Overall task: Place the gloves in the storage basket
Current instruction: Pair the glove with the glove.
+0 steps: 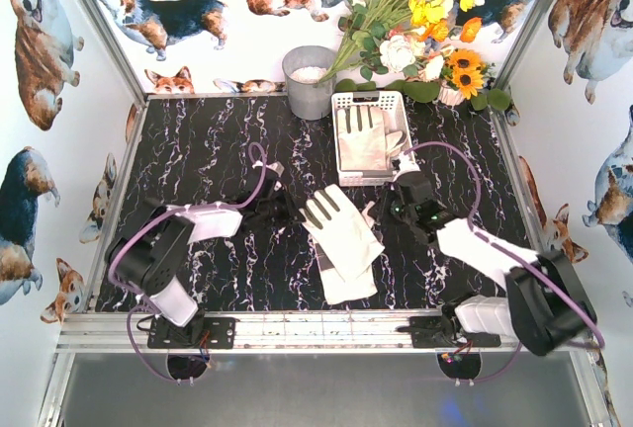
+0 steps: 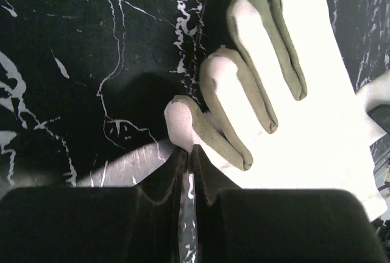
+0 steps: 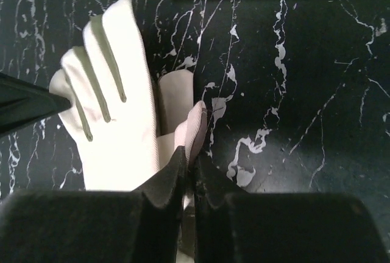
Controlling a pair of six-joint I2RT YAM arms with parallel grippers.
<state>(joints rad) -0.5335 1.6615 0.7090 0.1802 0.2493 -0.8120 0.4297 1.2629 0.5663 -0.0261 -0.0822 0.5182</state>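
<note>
"Two gloves lie out on the worktop (image 1: 208, 150), about its middle; the top glove (image 1: 341, 227), cream with dark grey finger panels, is spread over the lower glove (image 1: 354, 281), whose end sticks out toward the near edge."

"And the tools?"

"The left tool (image 2: 187, 153) has its jaws drawn together right at the tip of the top glove's little finger (image 2: 183, 120); they look to be pinching the fabric there, and a shadow on the marble under that side shows the glove raised off the surface."

"The other one?"

"The right tool (image 3: 190, 161) is clamped on the same glove's thumb (image 3: 196, 123), which runs down between its jaws; so the top glove is held from both sides, one arm at each side of it."

"Where is the storage basket (image 1: 368, 100)?"

"At the far edge, a little right of centre, its long side running toward the near edge; the stowed gloves (image 1: 363, 138) lie inside it, pale with darker fingers, though how many I cannot tell. Its near rim sits just beyond the right tool, apart from the top glove."

"Anything else up there?"

"A grey bucket (image 1: 310, 81) stands just left of the basket at the far edge; a bunch of flowers (image 1: 415, 12) leans over the basket and the far right corner."
</note>
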